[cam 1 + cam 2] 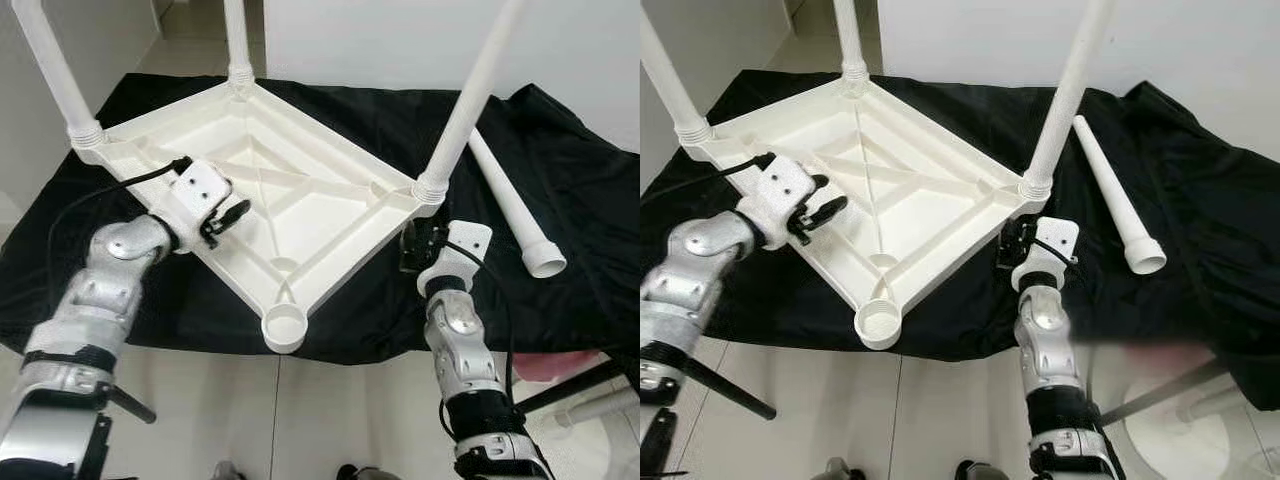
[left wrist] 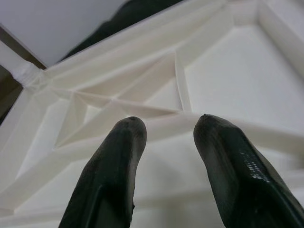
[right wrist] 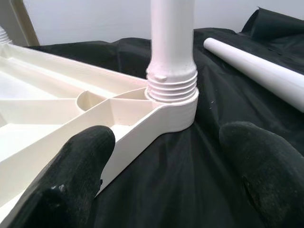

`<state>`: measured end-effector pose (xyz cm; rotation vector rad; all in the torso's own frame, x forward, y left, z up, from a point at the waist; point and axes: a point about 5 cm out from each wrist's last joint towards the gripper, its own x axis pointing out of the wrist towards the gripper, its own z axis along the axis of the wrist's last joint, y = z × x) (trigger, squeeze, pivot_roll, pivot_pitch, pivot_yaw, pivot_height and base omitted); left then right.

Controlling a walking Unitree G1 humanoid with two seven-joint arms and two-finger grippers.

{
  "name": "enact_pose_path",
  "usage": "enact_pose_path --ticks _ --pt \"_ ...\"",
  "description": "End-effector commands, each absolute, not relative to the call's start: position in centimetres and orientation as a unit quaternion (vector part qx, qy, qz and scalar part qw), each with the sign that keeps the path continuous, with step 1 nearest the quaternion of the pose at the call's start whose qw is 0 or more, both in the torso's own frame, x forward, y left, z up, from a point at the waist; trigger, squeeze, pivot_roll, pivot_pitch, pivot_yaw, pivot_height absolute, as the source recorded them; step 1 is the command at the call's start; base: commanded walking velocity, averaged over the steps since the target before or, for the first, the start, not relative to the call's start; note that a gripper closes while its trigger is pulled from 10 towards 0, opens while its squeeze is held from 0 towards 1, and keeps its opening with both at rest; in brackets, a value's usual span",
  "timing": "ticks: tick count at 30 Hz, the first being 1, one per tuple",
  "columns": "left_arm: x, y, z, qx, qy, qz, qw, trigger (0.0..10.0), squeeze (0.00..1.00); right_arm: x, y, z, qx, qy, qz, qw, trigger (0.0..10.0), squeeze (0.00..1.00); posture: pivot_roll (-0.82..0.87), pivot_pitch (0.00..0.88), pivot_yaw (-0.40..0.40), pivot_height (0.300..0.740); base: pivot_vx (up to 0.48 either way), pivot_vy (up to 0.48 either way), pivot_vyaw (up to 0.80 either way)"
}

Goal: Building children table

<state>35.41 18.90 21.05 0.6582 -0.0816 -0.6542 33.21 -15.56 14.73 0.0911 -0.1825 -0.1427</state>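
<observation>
Tabletop (image 1: 300,200) upside down, legs' tops cut off; both grippers' jaws apart, empty.

— What do I have around the work area?

— A black cloth (image 1: 560,180) covers the whole work surface, rumpled into folds toward three o'clock. Behind it, at twelve o'clock, I see a plain white wall (image 1: 400,40); another pale wall (image 1: 90,40) runs off at ten o'clock.

— And the floor?

— Light tiles (image 1: 300,420) at six o'clock, with a seam between them. At five o'clock I make out a pinkish blurred object (image 1: 560,365) and a dark bar (image 1: 575,385) beside it. The light is even and soft.
</observation>
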Motion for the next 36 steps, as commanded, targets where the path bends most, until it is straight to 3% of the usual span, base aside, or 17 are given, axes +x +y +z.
enact_pose_path --ticks 1,10,12,14,16,23,36 --pt "34.8 19.6 19.8 0.334 -0.009 -0.335 0.881 10.0 0.00 33.7 -15.2 14.7 0.052 -0.085 -0.069 0.993 10.0 0.00 0.04 0.107 -0.024 0.740 0.000 0.000 0.00" --pt "32.1 19.6 17.8 0.363 0.035 -0.420 0.831 10.0 0.00 34.9 -14.7 14.5 0.067 -0.058 -0.083 0.993 10.0 0.00 0.06 0.115 -0.041 0.740 0.000 0.000 0.00" --pt "31.4 19.2 17.2 0.362 0.048 -0.446 0.817 10.0 0.00 35.1 -14.5 14.3 0.068 -0.050 -0.085 0.993 10.0 0.00 0.06 0.116 -0.042 0.740 0.000 0.000 0.00" --pt "30.0 18.4 15.8 0.370 0.070 -0.492 0.785 10.0 0.00 35.6 -14.4 14.0 0.065 -0.036 -0.093 0.993 10.0 0.00 0.07 0.120 -0.038 0.740 0.000 0.000 0.00" --pt "29.7 18.2 15.5 0.372 0.075 -0.503 0.777 10.0 0.00 35.7 -14.4 13.9 0.065 -0.032 -0.098 0.993 10.0 0.00 0.07 0.120 -0.038 0.740 0.000 0.000 0.00" --pt "28.8 16.9 15.0 0.373 0.073 -0.532 0.757 10.0 0.00 35.5 -14.3 12.4 0.079 -0.002 -0.139 0.987 10.0 0.00 0.08 0.125 -0.033 0.740 0.000 0.000 0.00" --pt "27.1 15.3 14.2 0.350 0.076 -0.554 0.751 10.0 0.00 35.8 -13.8 11.3 0.091 0.021 -0.121 0.988 10.0 0.00 0.07 0.137 -0.020 0.740 0.000 0.000 0.00"
